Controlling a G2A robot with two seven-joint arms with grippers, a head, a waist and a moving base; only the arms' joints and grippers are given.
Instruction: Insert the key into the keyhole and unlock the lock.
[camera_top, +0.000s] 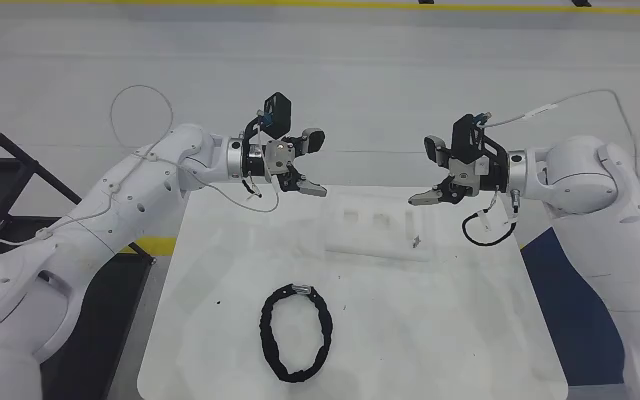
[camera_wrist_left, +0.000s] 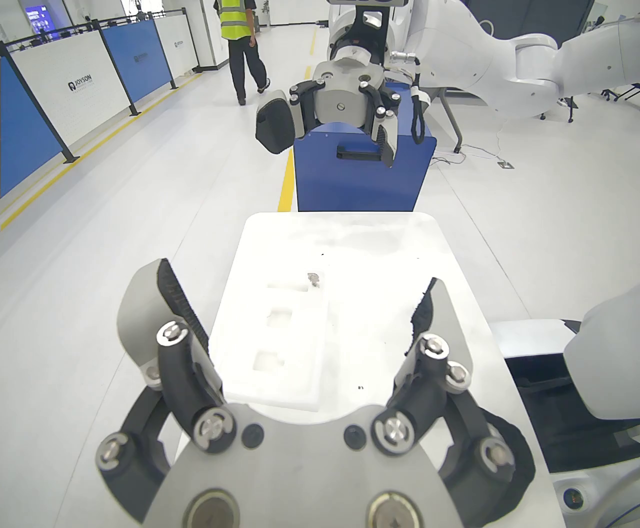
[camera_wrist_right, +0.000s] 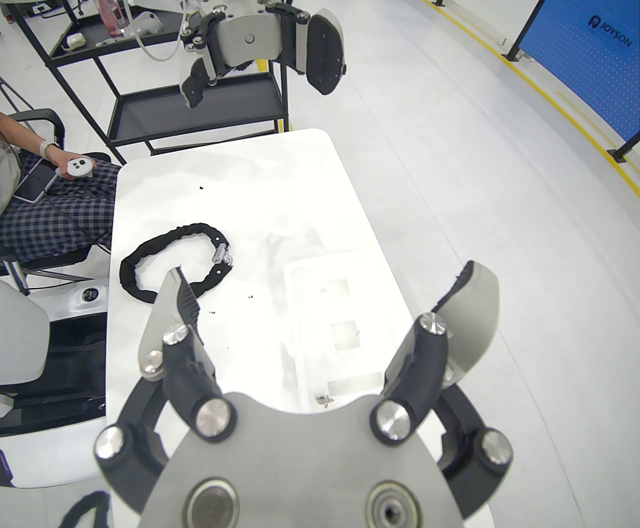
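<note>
Left gripper (camera_top: 318, 163): held in the air over the left end of the table (camera_top: 450, 340), toward its far edge. The jaws are spread wide with nothing between them, and they point across the surface at the other arm.
Right gripper (camera_top: 422, 172): raised over the table's right end, also toward the far edge. Its jaws gape just as wide and carry nothing, and it faces the left gripper head-on.
Chain lock (camera_top: 268, 328): a black fabric-sleeved chain lying as a closed loop flat on the surface. It sits close to the near edge and left of centre, well apart from both grippers.
Lock barrel (camera_top: 297, 291): the short metal piece that joins the chain's two ends, on the side of the loop turned toward the far edge.
Key (camera_wrist_left: 313, 278): a small metal key at the right-hand end of the foam tray, at the rim of the end pocket. Whether it sits inside the pocket or on the rim cannot be told. It is near the right gripper but below it, untouched.
Foam tray (camera_top: 385, 245): a white block with three rectangular pockets in a row, lying along the far half of the table between the two grippers.
Beyond the table: a blue cabinet (camera_wrist_left: 360, 175) stands past the right edge, and a black shelf rack (camera_wrist_right: 200, 120) past the left edge.
</note>
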